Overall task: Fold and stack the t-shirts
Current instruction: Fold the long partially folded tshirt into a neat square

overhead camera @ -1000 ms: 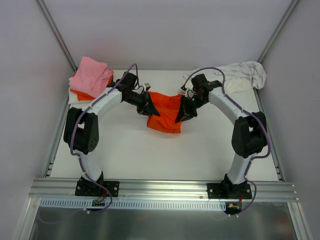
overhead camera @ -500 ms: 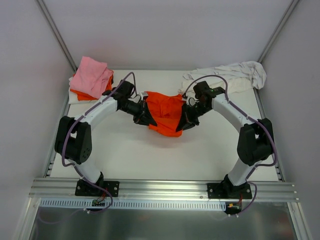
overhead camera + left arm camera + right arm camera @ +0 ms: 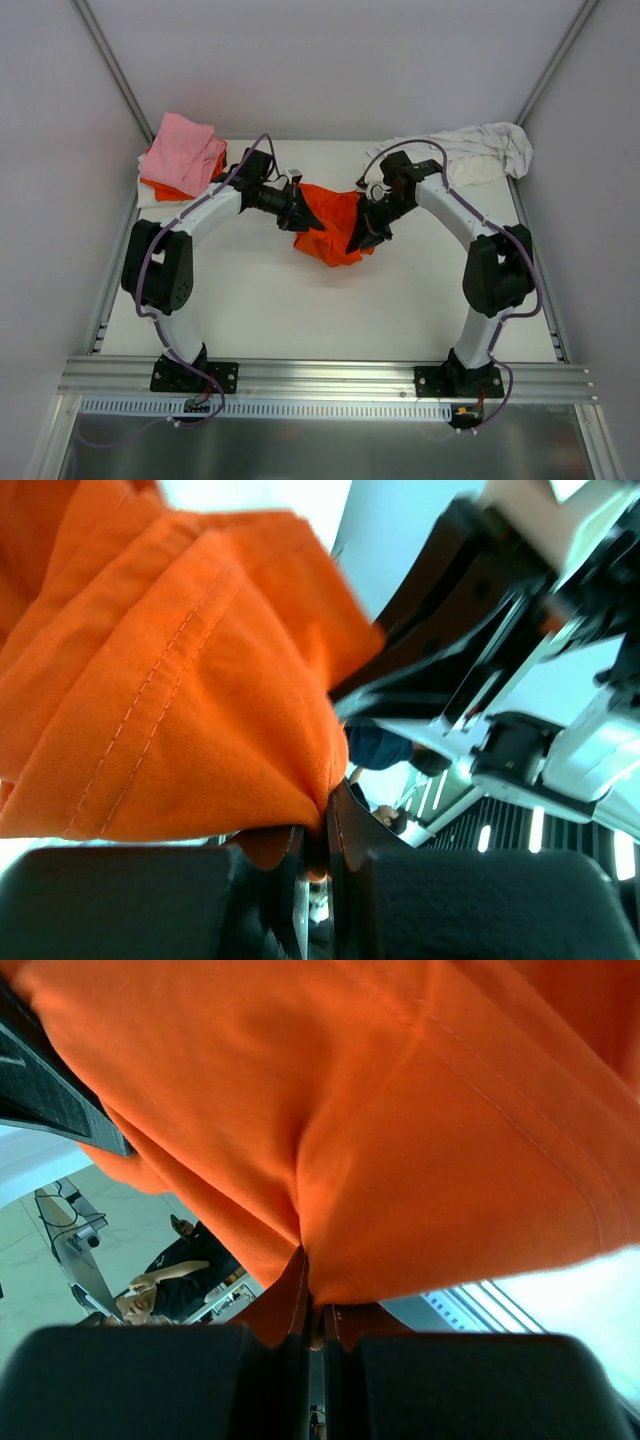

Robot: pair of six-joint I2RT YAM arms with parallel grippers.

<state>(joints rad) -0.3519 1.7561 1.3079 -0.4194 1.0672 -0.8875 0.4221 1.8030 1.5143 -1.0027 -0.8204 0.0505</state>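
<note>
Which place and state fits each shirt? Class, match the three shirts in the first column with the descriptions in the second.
Column one:
1. pink shirt
2. white shirt
3. orange shirt

Column two:
A. far right corner, crumpled
B. in the middle, held at both sides
C. far left corner, folded

Pairs: 1-C, 2-A, 3-B
</note>
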